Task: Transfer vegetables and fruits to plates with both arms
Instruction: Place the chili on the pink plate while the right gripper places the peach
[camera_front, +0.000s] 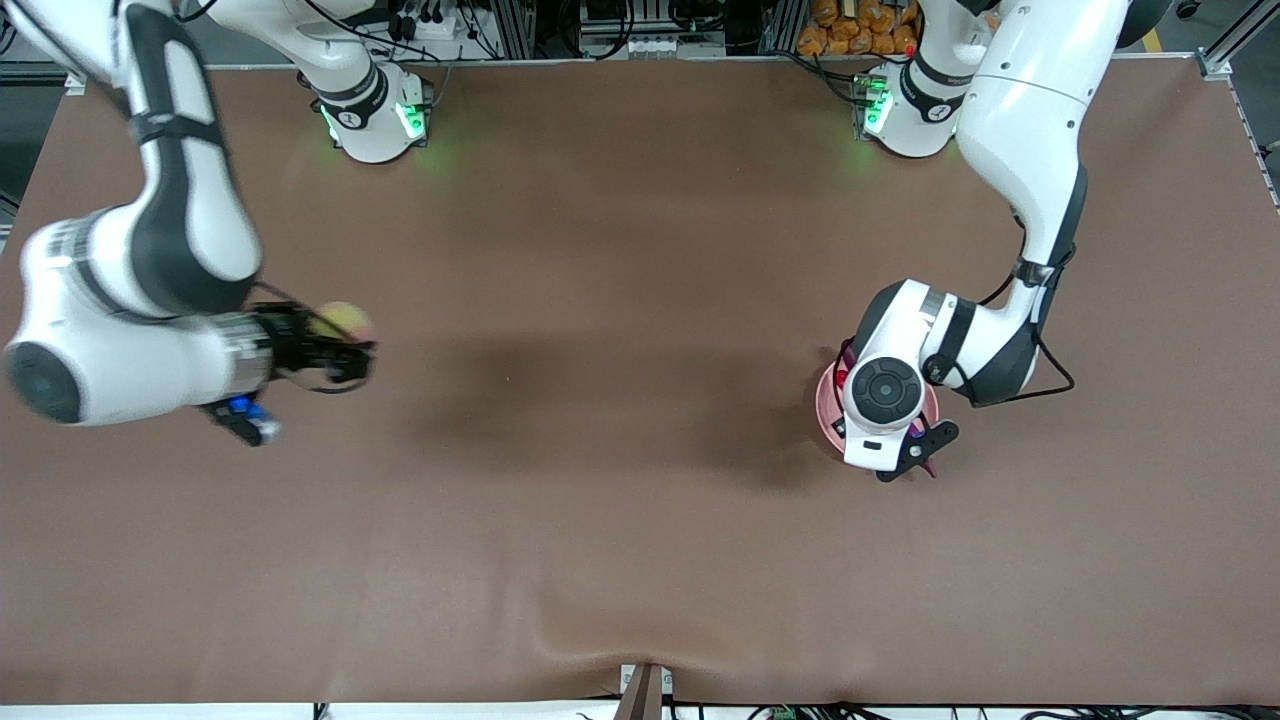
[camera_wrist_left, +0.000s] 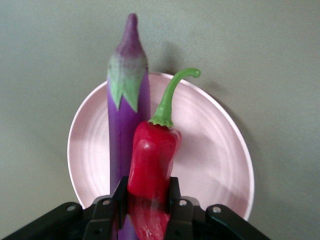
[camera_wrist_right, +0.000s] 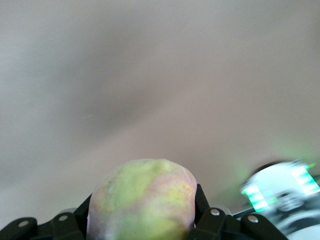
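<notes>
A: Holding steady, the left gripper (camera_wrist_left: 146, 207) is clamped on the curved red chili pepper with a green stem (camera_wrist_left: 150, 165) over the round shallow pink plastic plate (camera_wrist_left: 215, 160), where the long slim glossy purple eggplant (camera_wrist_left: 127, 110) already lies.

B: Risk?

A: Released here, the pepper could land on the eggplant and roll off the rim.

B: And the right gripper (camera_front: 345, 350)?

A: Closed around the round yellow-green fruit with pink blush (camera_wrist_right: 142, 200), up over bare brown table (camera_front: 620, 300). No green plate shows; a slack grip drops it.
</notes>
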